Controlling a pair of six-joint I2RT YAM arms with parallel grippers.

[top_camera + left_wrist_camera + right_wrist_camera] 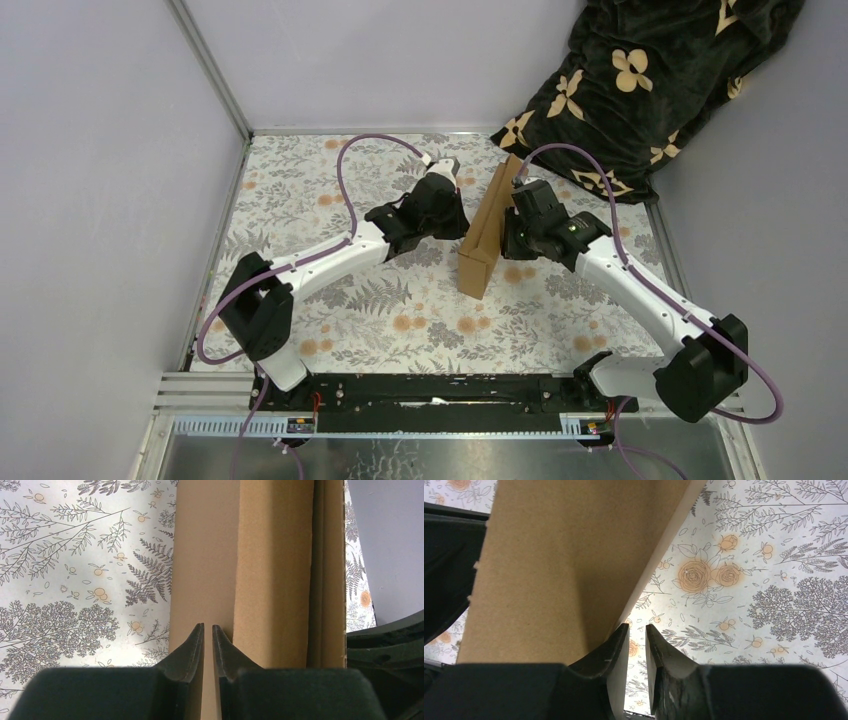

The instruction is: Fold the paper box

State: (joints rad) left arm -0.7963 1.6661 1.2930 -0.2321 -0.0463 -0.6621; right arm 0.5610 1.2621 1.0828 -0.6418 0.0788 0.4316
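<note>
The paper box (487,235) is plain brown cardboard, folded flat-ish and standing on its long edge, running from the back toward the front in the middle of the table. My left gripper (462,215) is against its left face, and my right gripper (512,225) is against its right face. In the left wrist view the jaws (208,626) are almost together with nothing between them, tips at the box's side panels (270,570). In the right wrist view the jaws (636,626) are almost together and empty, the left finger touching the box wall (564,555).
A floral tablecloth (380,300) covers the table, with white walls close on the left and at the back. A dark blanket with beige flowers (650,80) is piled at the back right. A metal rail (430,390) runs along the near edge.
</note>
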